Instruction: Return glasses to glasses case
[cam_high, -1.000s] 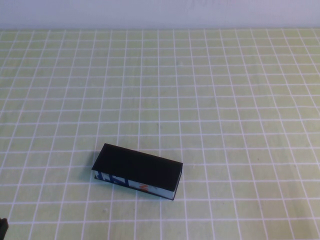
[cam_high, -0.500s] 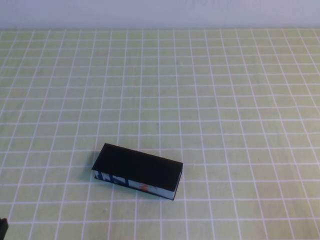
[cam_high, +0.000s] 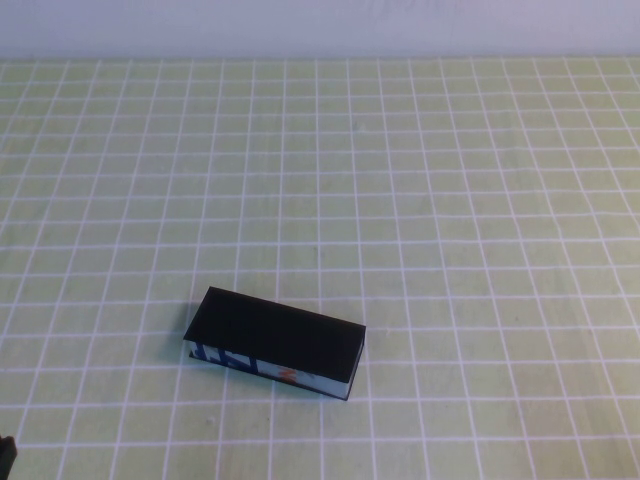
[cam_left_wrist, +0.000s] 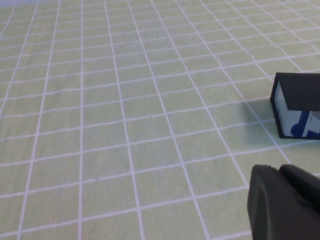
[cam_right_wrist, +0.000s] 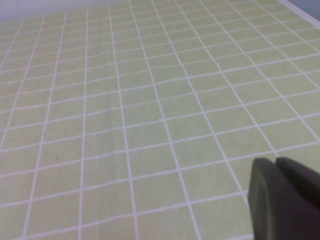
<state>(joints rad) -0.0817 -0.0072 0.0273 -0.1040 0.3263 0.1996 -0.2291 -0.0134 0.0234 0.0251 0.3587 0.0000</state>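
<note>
The glasses case (cam_high: 274, 342) is seen lying on the table (cam_high: 450, 200), on a green cloth ruled with white grid lines, in the near-left part of the high view. It is set slightly askew to the grid, its lid is down, and the blue-white front edge with the orange mark is turned toward the robot's side. In the left wrist view the left part of the long front side of the glasses case (cam_left_wrist: 297, 104) is shown, pale with blue marks under the black top. The glasses are not seen in any view — with the lid shut, nothing can be said of the case's inside.

Around the case only bare cloth is seen; it is touched by nothing and crowded by nothing. A pale wall is seen along the far edge of the table.

The left tool (cam_left_wrist: 287, 167) is seen only in part, low and close over the cloth, near the case but apart from it; in the high view only a dark sliver of that arm is caught at the near-left corner. Its fingers appear together at the tip, with just a thin seam between them. The right tool (cam_right_wrist: 276, 161) is held low over open cloth, well apart from the case, and its fingers are closed together — nothing is gripped between them.
</note>
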